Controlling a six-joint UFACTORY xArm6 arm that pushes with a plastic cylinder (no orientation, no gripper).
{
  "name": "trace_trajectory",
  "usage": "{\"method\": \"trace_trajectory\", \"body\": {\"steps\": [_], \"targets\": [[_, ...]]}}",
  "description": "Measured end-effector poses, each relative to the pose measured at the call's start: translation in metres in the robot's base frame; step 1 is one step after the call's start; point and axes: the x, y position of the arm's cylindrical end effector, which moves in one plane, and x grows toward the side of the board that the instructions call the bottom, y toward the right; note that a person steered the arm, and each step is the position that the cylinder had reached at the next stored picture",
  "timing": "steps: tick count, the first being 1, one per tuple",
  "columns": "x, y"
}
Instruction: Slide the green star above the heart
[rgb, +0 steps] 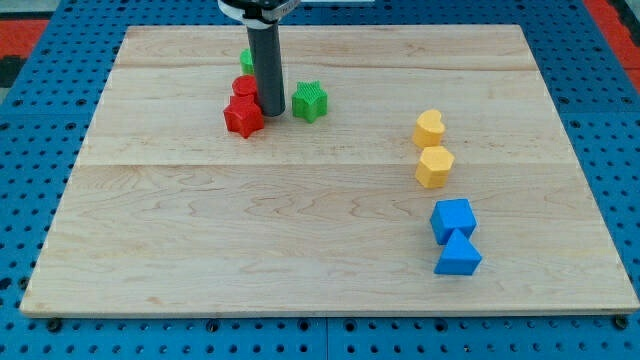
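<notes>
The green star (309, 101) lies on the wooden board (320, 220) at the upper left of centre. The yellow heart (429, 128) lies at the right, far from the star. My tip (271, 111) rests on the board just left of the green star, between it and the red blocks. A red star (243, 116) sits left of the tip, touching a red round block (245, 88) above it. Another green block (246, 61) is partly hidden behind the rod.
A yellow hexagonal block (434, 166) sits just below the heart. A blue cube (452, 219) and a blue triangular block (458, 255) lie at the lower right. A blue pegboard (60, 60) surrounds the board.
</notes>
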Motion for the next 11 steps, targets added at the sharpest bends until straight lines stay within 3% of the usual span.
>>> {"method": "trace_trajectory", "body": {"steps": [2,3,5,6,7,8,11], "targets": [[0.004,0.101],[-0.021,0.074],[-0.016,0.145],[-0.016,0.147],[-0.015,0.095],[0.057,0.117],[-0.007,0.157]]}}
